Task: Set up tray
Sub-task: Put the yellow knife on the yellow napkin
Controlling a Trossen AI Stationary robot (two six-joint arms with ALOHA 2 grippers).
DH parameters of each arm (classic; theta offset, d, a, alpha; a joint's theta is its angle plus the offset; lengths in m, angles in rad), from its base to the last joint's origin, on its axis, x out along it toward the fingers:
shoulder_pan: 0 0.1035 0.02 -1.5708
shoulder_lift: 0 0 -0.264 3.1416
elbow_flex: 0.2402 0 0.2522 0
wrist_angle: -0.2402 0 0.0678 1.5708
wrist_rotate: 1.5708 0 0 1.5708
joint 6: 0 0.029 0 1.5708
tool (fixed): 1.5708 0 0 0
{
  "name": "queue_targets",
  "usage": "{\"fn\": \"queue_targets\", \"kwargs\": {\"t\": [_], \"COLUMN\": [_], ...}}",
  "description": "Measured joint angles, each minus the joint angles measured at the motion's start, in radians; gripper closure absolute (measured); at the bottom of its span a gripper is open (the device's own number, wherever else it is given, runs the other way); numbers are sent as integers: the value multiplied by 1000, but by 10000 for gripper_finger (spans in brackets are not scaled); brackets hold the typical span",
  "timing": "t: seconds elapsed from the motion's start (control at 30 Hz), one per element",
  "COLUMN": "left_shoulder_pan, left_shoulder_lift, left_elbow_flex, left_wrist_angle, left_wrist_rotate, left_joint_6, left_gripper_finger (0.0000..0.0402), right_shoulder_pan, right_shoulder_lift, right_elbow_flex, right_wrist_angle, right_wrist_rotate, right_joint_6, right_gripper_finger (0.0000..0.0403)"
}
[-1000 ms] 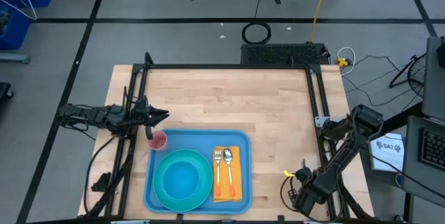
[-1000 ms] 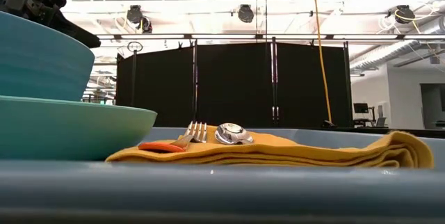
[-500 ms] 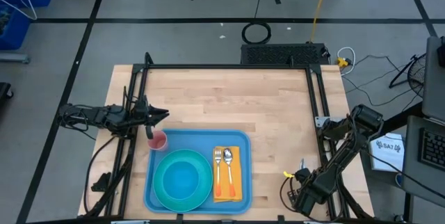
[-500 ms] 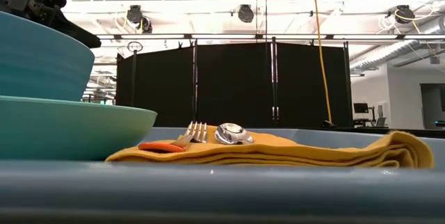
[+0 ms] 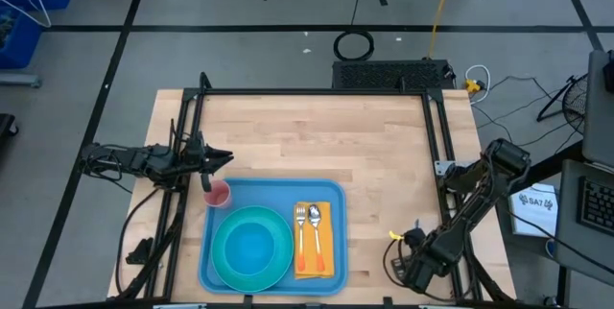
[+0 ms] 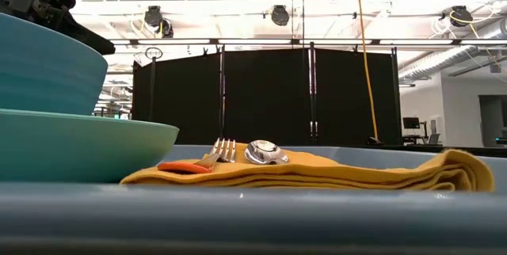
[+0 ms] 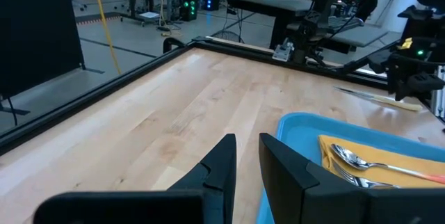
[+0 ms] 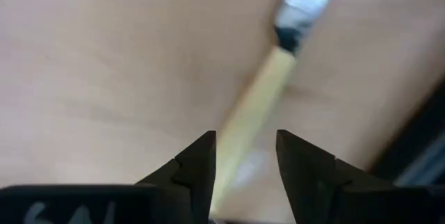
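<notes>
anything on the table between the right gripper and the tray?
No: in the high view the stretch between the right gripper and the tray is bare wood. The right wrist view shows a knife under that gripper's open fingers.

Right gripper [image 5: 395,242] slightly farther left

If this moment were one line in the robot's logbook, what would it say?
tray: plate, cup, napkin, fork, spoon loaded | right gripper: open, straddling knife on table | left gripper: open, waiting beside tray
</notes>
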Motion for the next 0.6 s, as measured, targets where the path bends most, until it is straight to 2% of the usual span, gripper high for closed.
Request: {"fn": "queue_targets", "kwargs": {"t": [0.2,0.5,0.6], "left_shoulder_pan": [0,0,0], "left_shoulder_lift": [0,0,0], "left_elbow_flex": [0,0,0], "left_wrist_angle": [-3,-7,-7], "left_wrist_rotate": [0,0,0], "left_joint_6": [1,0,0], "left_gripper_finger": [334,334,334], "right_shoulder_pan": [-20,-28,-28], "right_shoulder_lift": [18,19,19], "right_elbow_flex": [-19,-99,-116], "right_wrist_angle": [20,163,173], "right_wrist_rotate": [20,13,19], "right_joint_6": [-2,-7,-22], "right_gripper_finger": [264,264,275]}}
